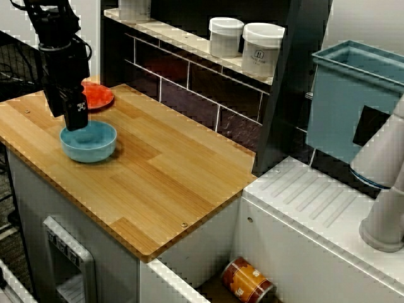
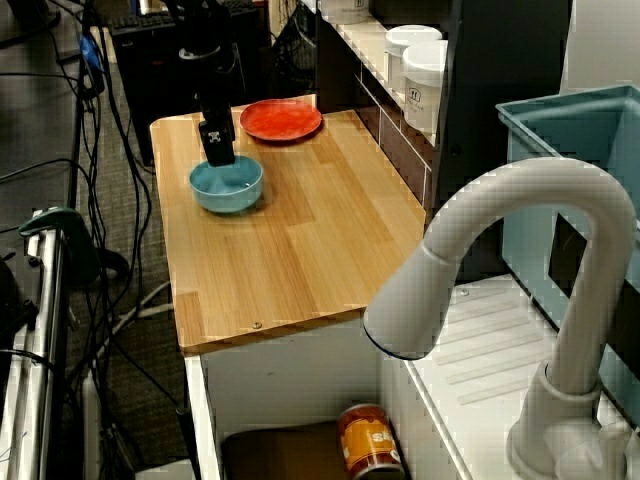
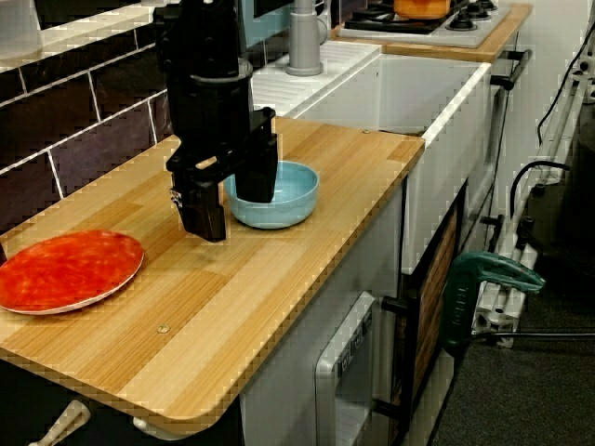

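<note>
In the view from the counter's end, the black end effector (image 3: 231, 212) is hanging straight down over the blue bowl (image 3: 288, 200), straddling its rim. One finger is reaching inside the bowl and the other is standing outside it, low against the wooden counter (image 3: 242, 307). The jaws are wide open and are not pinching the rim. The bowl is sitting upright on the counter, near the red plate (image 3: 65, 269) but apart from it, on the plate's sink-facing side. In the view from above the sink, two white jars (image 1: 262, 49) are standing on the shelf behind the counter, and a can (image 1: 247, 279) is lying on its side down in the sink.
</note>
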### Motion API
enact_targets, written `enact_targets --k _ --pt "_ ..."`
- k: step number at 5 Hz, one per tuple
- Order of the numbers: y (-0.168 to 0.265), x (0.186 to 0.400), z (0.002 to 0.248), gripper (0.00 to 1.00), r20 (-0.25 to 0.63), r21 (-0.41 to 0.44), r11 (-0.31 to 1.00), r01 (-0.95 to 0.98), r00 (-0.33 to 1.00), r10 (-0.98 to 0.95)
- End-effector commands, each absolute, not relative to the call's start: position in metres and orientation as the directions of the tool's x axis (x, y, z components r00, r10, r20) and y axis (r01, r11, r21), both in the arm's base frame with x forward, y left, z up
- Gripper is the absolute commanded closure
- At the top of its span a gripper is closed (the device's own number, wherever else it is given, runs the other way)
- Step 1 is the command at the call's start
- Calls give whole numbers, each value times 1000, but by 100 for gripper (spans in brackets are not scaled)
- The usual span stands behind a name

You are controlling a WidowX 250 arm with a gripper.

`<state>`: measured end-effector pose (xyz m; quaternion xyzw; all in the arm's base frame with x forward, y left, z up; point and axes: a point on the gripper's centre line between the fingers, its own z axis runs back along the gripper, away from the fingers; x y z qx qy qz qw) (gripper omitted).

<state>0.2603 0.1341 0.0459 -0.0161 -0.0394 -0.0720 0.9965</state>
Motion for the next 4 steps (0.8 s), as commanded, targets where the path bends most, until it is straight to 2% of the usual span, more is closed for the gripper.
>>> enact_targets --k 1,3,4 --pt "122 256 42 0 82 -22 984 179 981 -176" --pt "87 259 54 0 76 -49 970 239 969 -235" --pt "59 256 52 0 65 -24 954 298 953 -296"
